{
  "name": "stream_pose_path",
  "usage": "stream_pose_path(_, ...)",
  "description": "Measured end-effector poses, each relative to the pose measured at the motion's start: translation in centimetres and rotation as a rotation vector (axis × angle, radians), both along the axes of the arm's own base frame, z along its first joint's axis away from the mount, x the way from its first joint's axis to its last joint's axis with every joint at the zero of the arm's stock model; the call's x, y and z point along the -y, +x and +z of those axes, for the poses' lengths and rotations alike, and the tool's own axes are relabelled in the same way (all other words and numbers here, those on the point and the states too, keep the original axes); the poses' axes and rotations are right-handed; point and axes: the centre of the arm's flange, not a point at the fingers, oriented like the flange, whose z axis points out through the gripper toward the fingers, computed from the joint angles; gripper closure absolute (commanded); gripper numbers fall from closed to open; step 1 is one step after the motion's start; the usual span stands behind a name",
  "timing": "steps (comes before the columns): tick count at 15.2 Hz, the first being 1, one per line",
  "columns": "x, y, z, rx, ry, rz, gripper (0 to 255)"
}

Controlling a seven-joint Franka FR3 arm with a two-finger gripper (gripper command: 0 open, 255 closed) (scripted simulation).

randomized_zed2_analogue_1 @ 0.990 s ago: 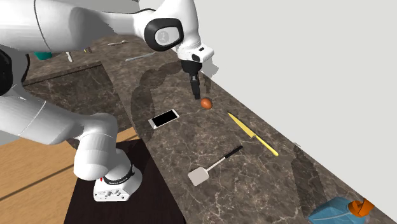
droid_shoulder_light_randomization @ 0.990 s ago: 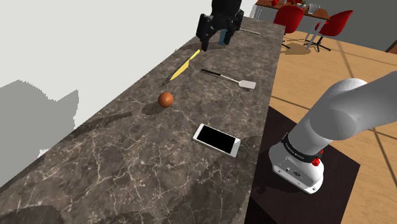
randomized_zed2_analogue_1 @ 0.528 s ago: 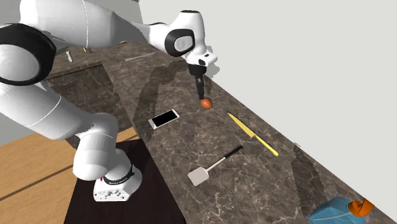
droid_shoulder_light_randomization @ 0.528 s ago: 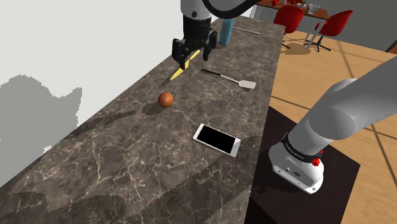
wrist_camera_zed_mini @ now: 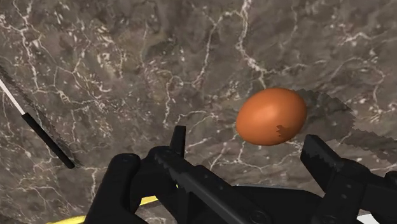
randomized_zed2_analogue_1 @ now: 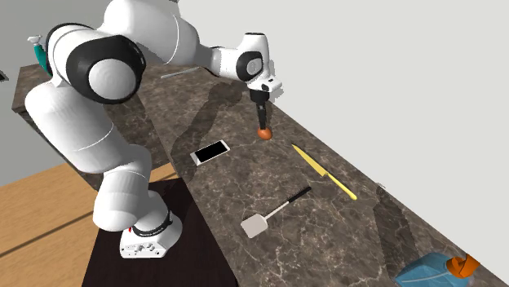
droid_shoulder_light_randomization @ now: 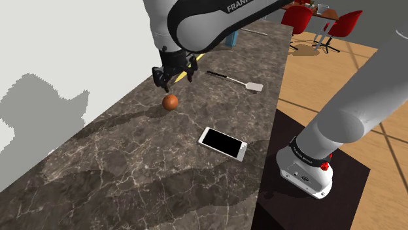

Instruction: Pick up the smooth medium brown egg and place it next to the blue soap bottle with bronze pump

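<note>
End effector [droid_shoulder_light_randomization: 168,83], fingers spread, hovers just above egg [droid_shoulder_light_randomization: 170,102] on tabletop [droid_shoulder_light_randomization: 131,163]; egg lies nearer one finger, not yet btwn them. Best approach: centre over egg, descend straight, close gently w/ light force so it can't roll.

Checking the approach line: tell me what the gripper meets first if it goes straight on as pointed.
Most likely the brown egg, ahead between the gripper's open fingers, though nearer one finger; past it, the marbled countertop.
</note>
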Motion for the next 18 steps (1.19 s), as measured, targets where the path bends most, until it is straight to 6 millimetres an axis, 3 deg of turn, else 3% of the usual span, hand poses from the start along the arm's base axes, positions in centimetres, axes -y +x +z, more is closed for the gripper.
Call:
stream_pose_path(5, -3.6, 1.9, -4.4, -0.018, -0.028, -0.011, 0)
stream_pose_path(12, -3.4, 2.1, -8.1, -0.019, -0.031, -0.013, 0)
stream_pose_path(18, -3.3, 2.1, -8.4, -0.019, -0.031, -0.013, 0)
